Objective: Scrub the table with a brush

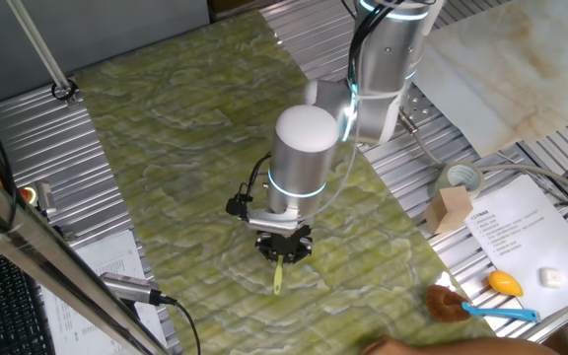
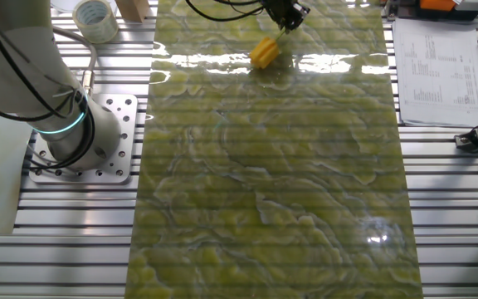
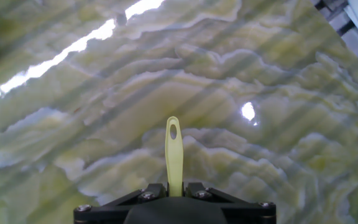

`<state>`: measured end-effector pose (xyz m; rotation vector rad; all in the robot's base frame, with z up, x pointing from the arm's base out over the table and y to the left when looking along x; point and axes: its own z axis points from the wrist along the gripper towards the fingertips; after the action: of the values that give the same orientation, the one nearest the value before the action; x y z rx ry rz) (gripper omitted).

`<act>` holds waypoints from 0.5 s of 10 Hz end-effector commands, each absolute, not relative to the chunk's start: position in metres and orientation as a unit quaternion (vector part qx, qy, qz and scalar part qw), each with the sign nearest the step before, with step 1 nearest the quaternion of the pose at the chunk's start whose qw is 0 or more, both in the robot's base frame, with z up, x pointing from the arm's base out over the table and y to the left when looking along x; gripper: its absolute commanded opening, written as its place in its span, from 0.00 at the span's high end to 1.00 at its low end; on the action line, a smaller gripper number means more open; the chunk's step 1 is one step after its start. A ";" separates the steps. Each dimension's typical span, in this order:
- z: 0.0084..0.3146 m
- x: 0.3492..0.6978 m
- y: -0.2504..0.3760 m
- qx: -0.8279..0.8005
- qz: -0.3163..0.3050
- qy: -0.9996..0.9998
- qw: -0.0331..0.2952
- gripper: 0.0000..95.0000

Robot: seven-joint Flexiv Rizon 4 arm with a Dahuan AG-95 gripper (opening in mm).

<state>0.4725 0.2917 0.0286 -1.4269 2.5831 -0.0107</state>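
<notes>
The table [image 1: 185, 128] is a yellow-green marbled sheet with pale veins; it also fills the other fixed view [image 2: 272, 183] and the hand view [image 3: 260, 74]. My gripper [image 1: 284, 245] hangs over its near part, shut on the brush's thin yellow-green handle [image 1: 278, 278]. In the other fixed view the gripper [image 2: 287, 15] is at the sheet's far end, and the yellow blocky brush head [image 2: 264, 52] rests on or just above the surface. In the hand view the handle [image 3: 173, 152] sticks out between the closed jaws of the gripper [image 3: 173, 190]; the head is hidden there.
Right of the sheet on ribbed metal are a tape roll [image 1: 459, 178], a wooden block [image 1: 452, 209], a printed sheet [image 1: 521, 232], a brown brush with a blue handle [image 1: 461, 304] and a yellow object [image 1: 504, 283]. A beige slab [image 1: 501, 59] lies behind. The arm's base [image 2: 73, 133] stands beside the sheet.
</notes>
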 end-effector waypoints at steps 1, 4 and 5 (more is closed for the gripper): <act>0.028 0.475 0.291 -0.510 -0.024 0.852 0.117 1.00; 0.023 0.474 0.290 -0.511 -0.026 0.850 0.129 1.00; 0.022 0.473 0.290 -0.505 -0.024 0.853 0.132 1.00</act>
<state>0.4731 0.2910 0.0218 -1.4647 2.4693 -0.0683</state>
